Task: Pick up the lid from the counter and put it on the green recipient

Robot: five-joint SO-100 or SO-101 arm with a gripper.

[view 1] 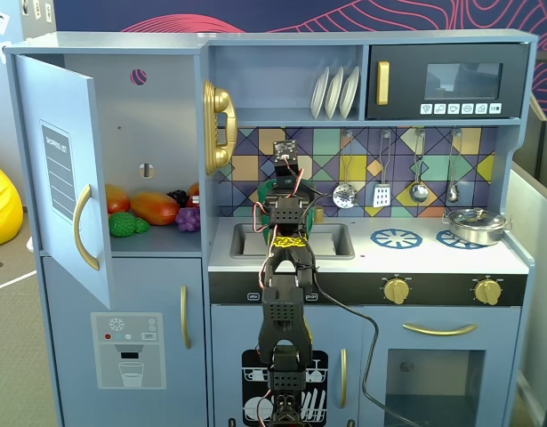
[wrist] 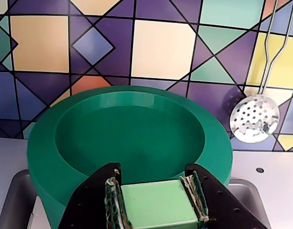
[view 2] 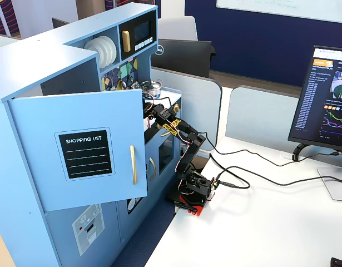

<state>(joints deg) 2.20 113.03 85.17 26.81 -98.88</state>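
Note:
In the wrist view my gripper is shut on a pale green square block, the knob of the lid. Right beyond it stands the green recipient, a dark green round pot with a thick rim, its mouth facing me. I cannot tell whether the dark surface inside the rim is the lid's disc or the pot's inside. In a fixed view the gripper is at the back of the counter behind the sink, with a bit of the green pot showing to its left.
The sink lies under the arm, and its edge shows in the wrist view. A slotted ladle hangs on the tiled wall to the right. A shiny metal pot sits on the far right burner. The fridge door stands open at the left.

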